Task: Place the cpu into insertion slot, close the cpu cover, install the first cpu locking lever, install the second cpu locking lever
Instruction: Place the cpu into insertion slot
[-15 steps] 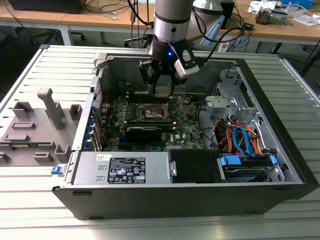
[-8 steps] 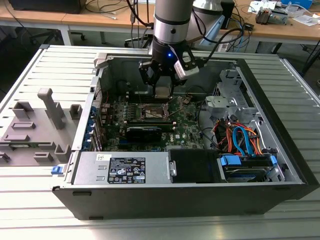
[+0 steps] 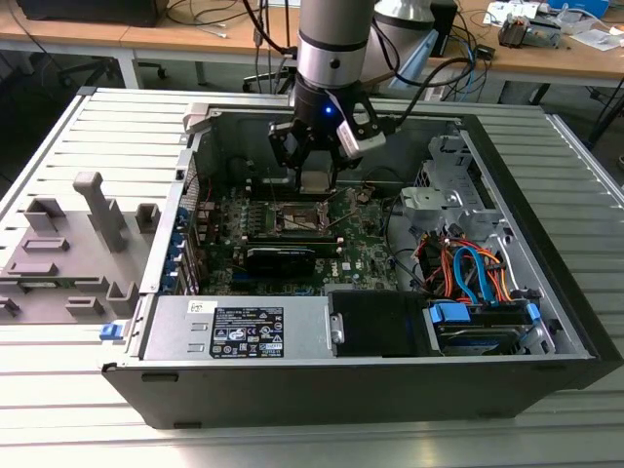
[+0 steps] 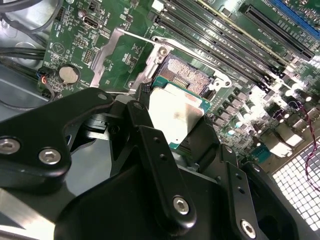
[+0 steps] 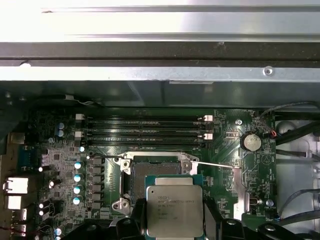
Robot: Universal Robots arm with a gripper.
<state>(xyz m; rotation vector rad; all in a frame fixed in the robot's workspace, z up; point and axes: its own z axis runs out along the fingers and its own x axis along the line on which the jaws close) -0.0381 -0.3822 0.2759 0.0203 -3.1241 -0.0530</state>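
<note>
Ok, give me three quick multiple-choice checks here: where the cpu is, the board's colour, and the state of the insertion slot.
1. Where is the cpu relative to the insertion slot?
A) seated in it
B) gripped in the jaws, outside it
C) in a person's hand

2. What colour is the circuit board around the slot?
A) blue
B) red
C) green

3. How does the slot stand?
A) open and empty
B) shut and locked
C) already holding the cpu

Answers: 1 B, both wrist views show the jaws clamped on its edges. 2 C, green surrounds the socket. 3 A, its bare contacts show in the second wrist view.
</note>
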